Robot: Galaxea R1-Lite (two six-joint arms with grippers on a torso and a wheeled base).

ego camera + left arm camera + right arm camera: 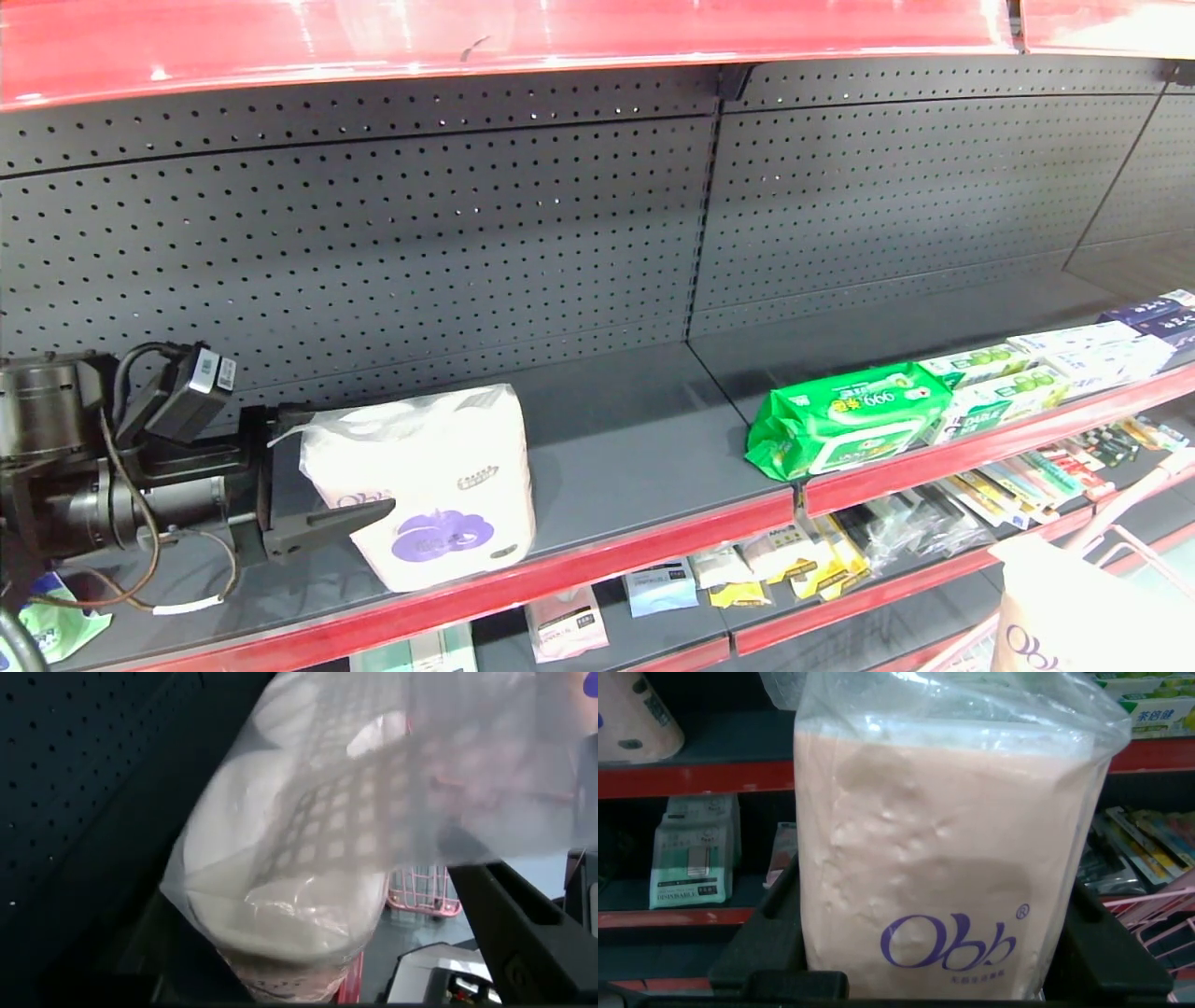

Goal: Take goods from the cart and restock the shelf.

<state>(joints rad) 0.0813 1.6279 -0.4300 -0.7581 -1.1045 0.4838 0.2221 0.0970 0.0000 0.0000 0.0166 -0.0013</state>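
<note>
A white pack of toilet rolls [425, 481] with a purple print stands on the grey shelf board [644, 439] at the left, near the red front edge. My left gripper [378, 490] is open around it from the left, one dark finger [327, 525] lying across its front. In the left wrist view the pack [290, 859] sits close up between the fingers [523, 929]. My right gripper [943, 961] is shut on a pinkish pack of rolls [952, 859], held below shelf height at the lower right [1074, 611].
A green wet-wipes pack [840, 418] and rows of toothpaste boxes [1018, 378] lie on the right board. Between them and the white pack the board is bare. Lower shelves [775, 560] hold small goods. The pink wire cart [1144, 551] stands at the lower right.
</note>
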